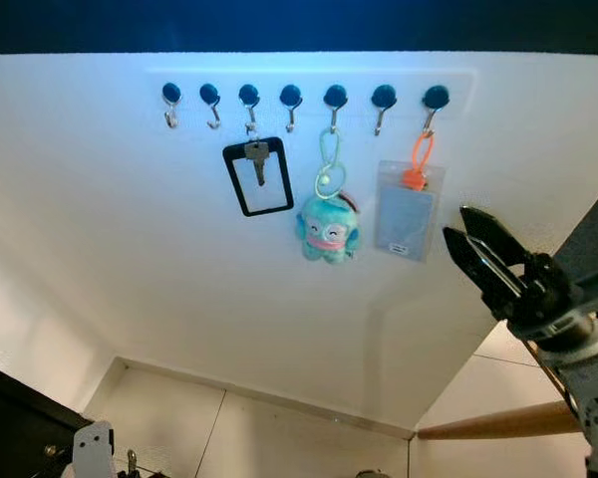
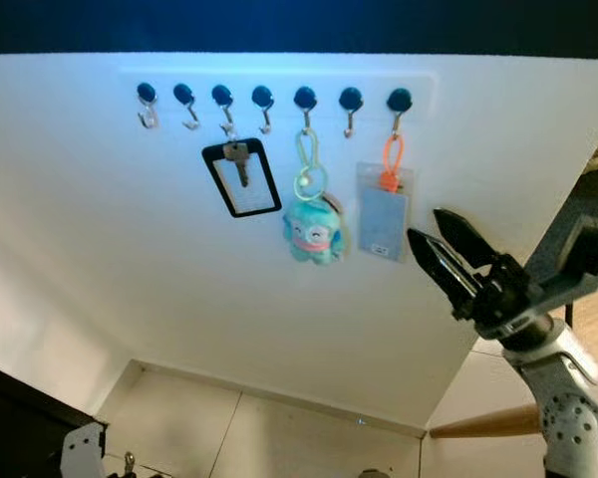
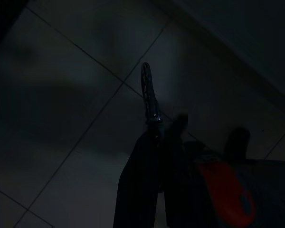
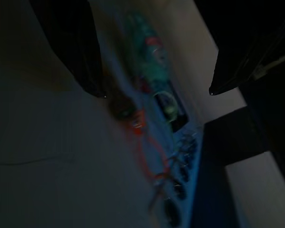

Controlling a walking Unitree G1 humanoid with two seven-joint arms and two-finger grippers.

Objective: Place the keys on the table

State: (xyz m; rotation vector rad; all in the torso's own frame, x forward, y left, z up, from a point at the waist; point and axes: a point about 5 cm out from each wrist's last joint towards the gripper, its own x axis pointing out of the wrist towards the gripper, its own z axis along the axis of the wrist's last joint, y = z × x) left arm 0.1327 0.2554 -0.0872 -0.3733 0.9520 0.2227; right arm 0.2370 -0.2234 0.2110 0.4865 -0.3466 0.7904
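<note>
A silver key (image 1: pixel 258 157) hangs with a black rectangular frame (image 1: pixel 232 186) from the third of several blue hooks (image 1: pixel 249 96) on the white wall. A teal plush keychain (image 1: pixel 327 229) on a green clip hangs two hooks to the right. A clear card holder (image 1: pixel 406 211) on an orange strap hangs from the last hook. My right gripper (image 1: pixel 455 225) is raised and open, just right of the card holder and apart from it. In the right wrist view its fingers (image 4: pixel 71 47) frame the blurred plush and orange strap (image 4: pixel 147 152). My left arm hangs idle over dark floor tiles.
Pale tiled floor (image 1: pixel 279 438) meets the wall at a baseboard below. A dark piece of furniture (image 1: pixel 20 428) stands at the lower left. A wooden handle (image 1: pixel 488 423) lies low on the right, beside my right arm.
</note>
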